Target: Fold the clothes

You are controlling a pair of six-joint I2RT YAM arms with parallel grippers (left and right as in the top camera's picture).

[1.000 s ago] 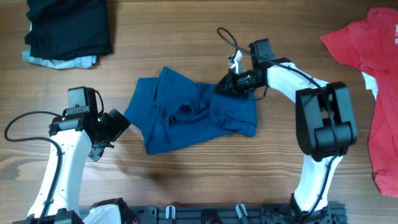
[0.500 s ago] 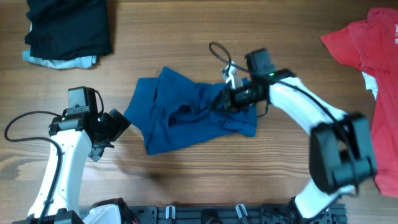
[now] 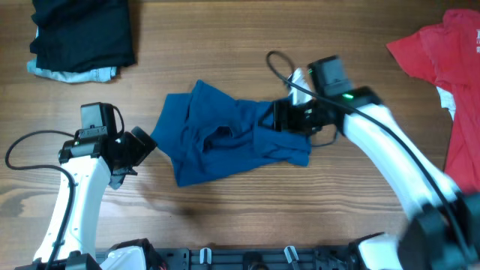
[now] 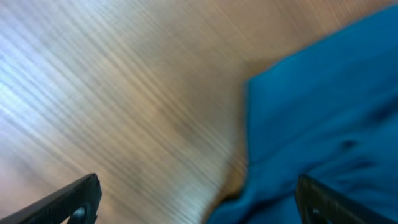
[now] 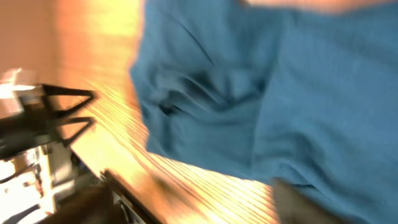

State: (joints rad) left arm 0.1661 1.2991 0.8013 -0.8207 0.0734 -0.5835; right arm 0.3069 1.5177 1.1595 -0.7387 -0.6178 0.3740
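The deep-blue shirt (image 3: 225, 142) lies crumpled in the middle of the table. It fills the right wrist view (image 5: 249, 87) and shows on the right in the left wrist view (image 4: 329, 112). My right gripper (image 3: 279, 117) hovers over the shirt's right part. It is open (image 5: 199, 205), with bare wood between its blurred fingers and no cloth in them. My left gripper (image 3: 144, 146) stands open just left of the shirt's left edge (image 4: 199, 196), holding nothing. A red shirt (image 3: 450, 75) lies at the far right. A black and pale-blue pile (image 3: 79, 37) sits at the back left.
A black cable (image 3: 281, 64) loops behind the right wrist. The arm bases and a dark rail (image 3: 262, 259) run along the table's front edge. Bare wood shows between the blue shirt and the other garments.
My right gripper was shut on the blue shirt's right part; it has opened, let the cloth go and drawn back to the right. The left arm has stayed put.
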